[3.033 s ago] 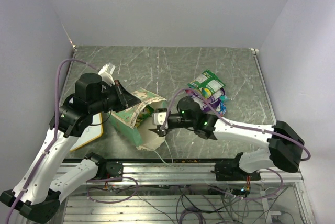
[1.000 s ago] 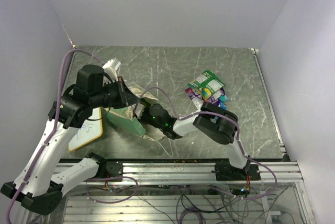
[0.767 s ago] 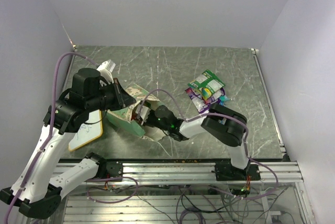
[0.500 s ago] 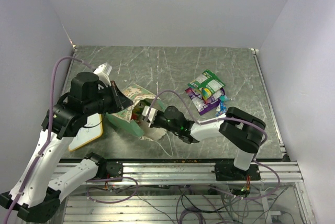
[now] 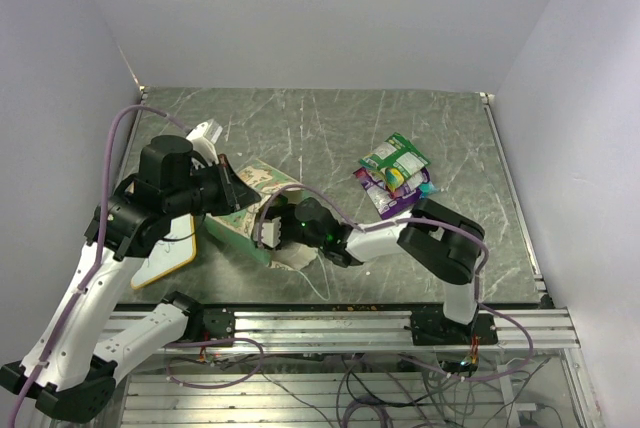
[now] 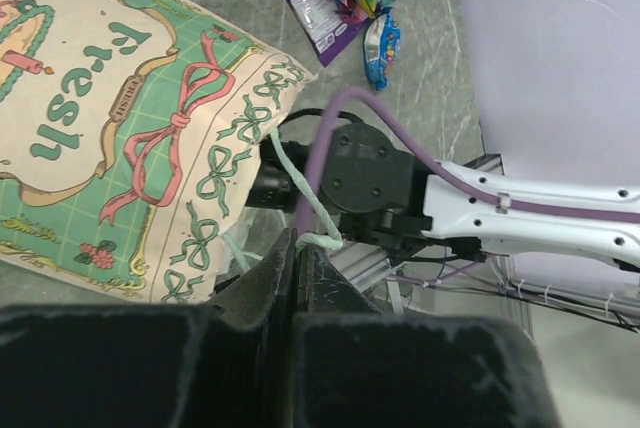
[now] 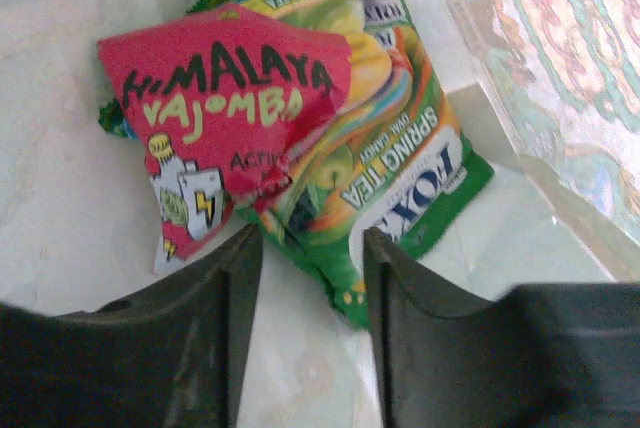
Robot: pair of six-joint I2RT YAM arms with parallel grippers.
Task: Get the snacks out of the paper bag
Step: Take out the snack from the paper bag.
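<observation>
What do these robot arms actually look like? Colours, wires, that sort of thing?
The left arm and right arm both have slim white links joined by chunky black joints. A purple cable loops along the outside of each. The left gripper and right gripper end in two flat dark fingers.

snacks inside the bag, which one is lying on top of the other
The red-pink packet lettered Himalaya Vajomba: it overlaps the green-yellow Spring Tea packet, covering that one's left side.

Glossy crinkled foil snacks [image 7: 372, 163], matt paper bag [image 6: 130, 128]
</observation>
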